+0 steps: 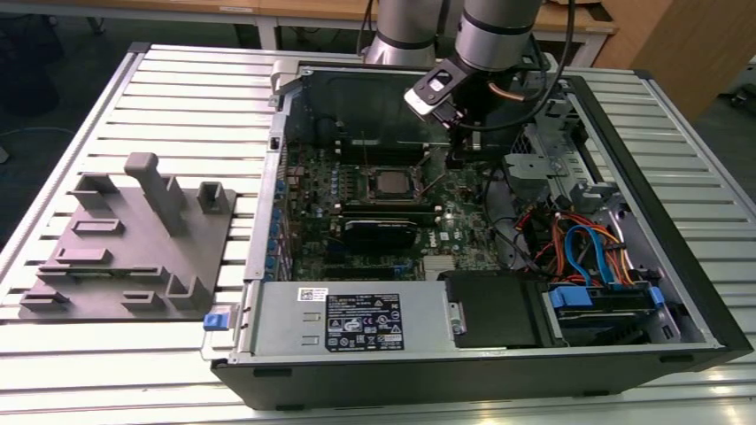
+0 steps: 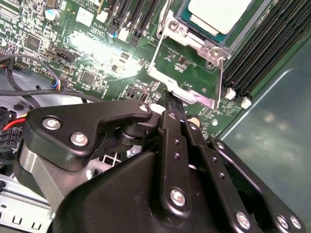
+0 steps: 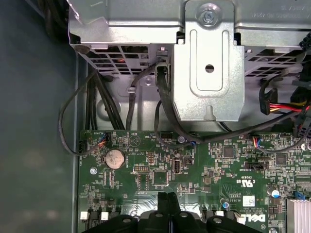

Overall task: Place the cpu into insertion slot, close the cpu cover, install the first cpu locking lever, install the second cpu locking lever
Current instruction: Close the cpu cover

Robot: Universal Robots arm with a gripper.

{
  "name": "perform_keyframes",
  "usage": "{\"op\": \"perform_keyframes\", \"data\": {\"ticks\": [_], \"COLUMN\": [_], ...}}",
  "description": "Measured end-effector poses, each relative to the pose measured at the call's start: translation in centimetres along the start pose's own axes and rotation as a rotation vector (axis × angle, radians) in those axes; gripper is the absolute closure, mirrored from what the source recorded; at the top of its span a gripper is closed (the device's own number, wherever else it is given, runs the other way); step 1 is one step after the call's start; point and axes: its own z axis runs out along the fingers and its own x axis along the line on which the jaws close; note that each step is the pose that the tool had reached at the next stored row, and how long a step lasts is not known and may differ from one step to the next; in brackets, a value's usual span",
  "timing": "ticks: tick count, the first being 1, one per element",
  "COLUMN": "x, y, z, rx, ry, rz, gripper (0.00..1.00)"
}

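The cpu (image 1: 388, 183) (image 2: 218, 12) lies with its dull silver top up in the insertion slot (image 1: 365, 188) on the green board inside the open case. The silver cpu cover (image 2: 206, 41) stands open, tilted up off it. Its two thin metal side arms (image 2: 156, 46) (image 2: 222, 77) run out from the socket's edge and meet its bent free end (image 2: 182, 87). My gripper (image 1: 456, 146) (image 2: 170, 99) (image 3: 167, 196) hangs just over the board beside the socket, on the exterior view's right of it. Its black fingers are shut together with nothing seen between them, and their tips are close to that end of the cover.
Long black memory slots (image 2: 262, 48) run beside the socket. A metal drive cage (image 3: 209, 63) and black cables (image 3: 165, 111) stand past the board's edge. Blue and orange cables (image 1: 590, 248) fill the case's right side. A grey fixture block (image 1: 130, 239) sits on the table at the left.
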Motion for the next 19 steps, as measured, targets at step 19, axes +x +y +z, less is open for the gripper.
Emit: {"op": "perform_keyframes", "data": {"ticks": [19], "x": [-0.01], "y": [-0.90], "z": [0.01], "rx": [0.0028], "ry": [0.0000], "rz": [0.000], "gripper": [0.90]}}
